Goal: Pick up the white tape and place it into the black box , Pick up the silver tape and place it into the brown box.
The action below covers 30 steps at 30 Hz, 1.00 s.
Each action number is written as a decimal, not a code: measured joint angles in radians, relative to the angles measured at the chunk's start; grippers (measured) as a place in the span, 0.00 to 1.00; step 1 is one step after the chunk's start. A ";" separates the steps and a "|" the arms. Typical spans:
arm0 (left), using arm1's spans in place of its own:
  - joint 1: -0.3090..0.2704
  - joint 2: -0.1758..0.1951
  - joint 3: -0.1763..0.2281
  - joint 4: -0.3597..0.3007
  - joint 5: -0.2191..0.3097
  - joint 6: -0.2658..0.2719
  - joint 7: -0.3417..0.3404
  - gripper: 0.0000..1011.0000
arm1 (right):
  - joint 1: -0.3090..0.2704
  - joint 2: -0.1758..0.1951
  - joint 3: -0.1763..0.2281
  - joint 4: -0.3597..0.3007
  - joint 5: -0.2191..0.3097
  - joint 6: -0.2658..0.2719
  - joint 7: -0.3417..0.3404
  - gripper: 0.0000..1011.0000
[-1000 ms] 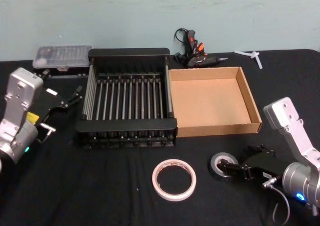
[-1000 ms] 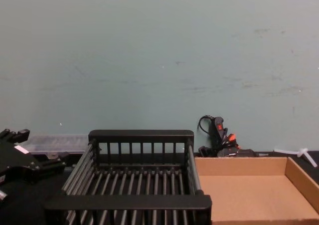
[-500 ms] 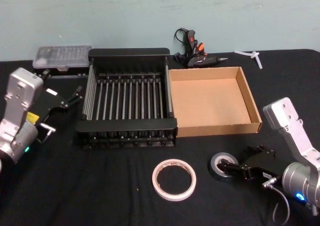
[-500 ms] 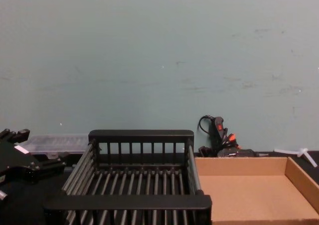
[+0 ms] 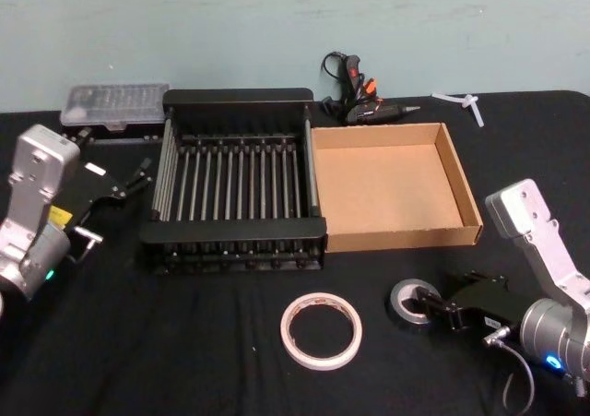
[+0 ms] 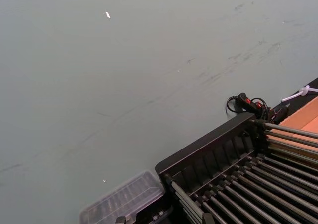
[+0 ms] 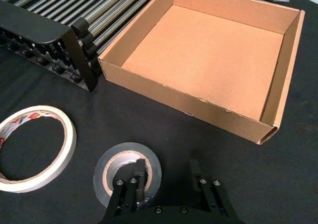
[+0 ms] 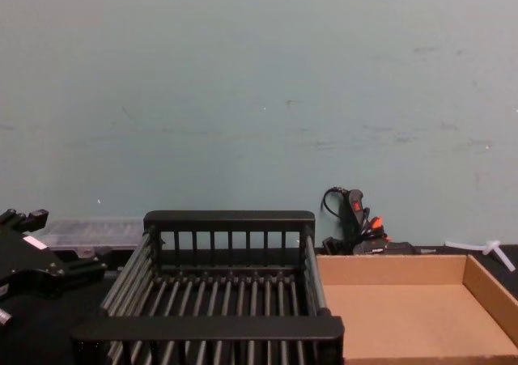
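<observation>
Straddling the rim of the silver tape (image 7: 127, 177), my right gripper (image 7: 166, 182) sits low at the near right of the black table (image 5: 184, 342). Its jaws are about half open and closing: one finger (image 7: 139, 177) reaches into the pale core of the roll, the other stands outside the roll, on the side away from the white tape. Whether either finger touches the roll, I cannot tell. The roll lies flat on the cloth, not lifted.

Positions of the task items:
- The silver tape lies in front of the brown box (image 5: 470, 204), near its front wall but apart from it.
- The white tape (image 5: 321, 330) lies flat on the table just to the left of the silver tape, not touching it, in front of the black box (image 5: 235, 98). Red marks show on its inner ring in the right wrist view.
- The black box and the brown box stand side by side, walls touching or nearly so, black on the left. Nothing lies in either one.

My left gripper (image 5: 138, 178) hangs to the left of the black box, beside its left wall; its fingers stand wide apart and hold nothing.

Behind the boxes lie a clear plastic case (image 5: 112, 104) at the far left and a glue gun (image 5: 359, 98) at the wall.
</observation>
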 joint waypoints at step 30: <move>0.000 0.000 0.000 0.000 0.000 0.000 0.000 0.99 | -0.005 -0.024 0.042 -0.023 -0.005 -0.040 0.031 0.16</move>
